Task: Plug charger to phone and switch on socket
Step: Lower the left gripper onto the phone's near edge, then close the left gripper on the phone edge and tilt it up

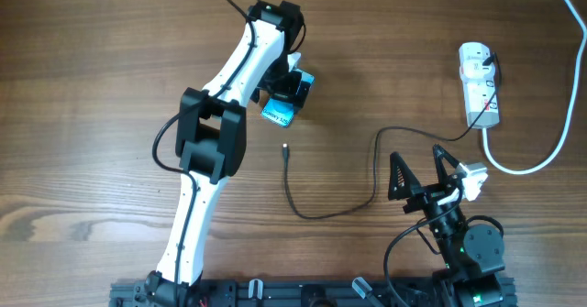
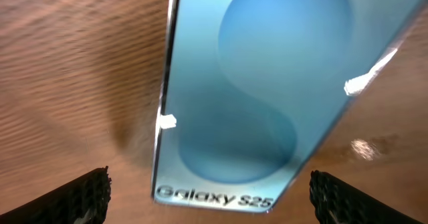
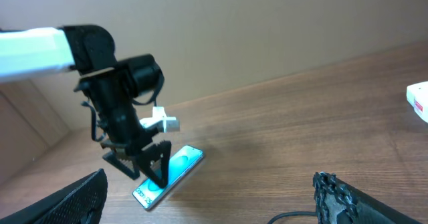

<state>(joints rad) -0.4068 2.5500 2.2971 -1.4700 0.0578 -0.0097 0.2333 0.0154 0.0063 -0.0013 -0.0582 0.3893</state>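
Observation:
The phone (image 1: 278,115) lies flat on the wooden table, turquoise screen up. It fills the left wrist view (image 2: 261,83), with "Galaxy S25" at its near end. My left gripper (image 1: 292,92) hovers just over it, open, with both fingers (image 2: 80,200) standing clear of the phone's edges. The right wrist view shows that gripper (image 3: 142,168) straddling the phone (image 3: 175,165). The charger's black cable (image 1: 321,213) loops across the table, and its connector tip (image 1: 286,148) lies free below the phone. The socket (image 1: 480,85) sits at the far right. My right gripper (image 1: 422,171) is open and empty beside the cable.
A thick white cord (image 1: 550,151) curves from the socket toward the right table edge. A bit of black cable (image 3: 294,217) shows at the bottom of the right wrist view, and the socket's corner (image 3: 418,98) at its right edge.

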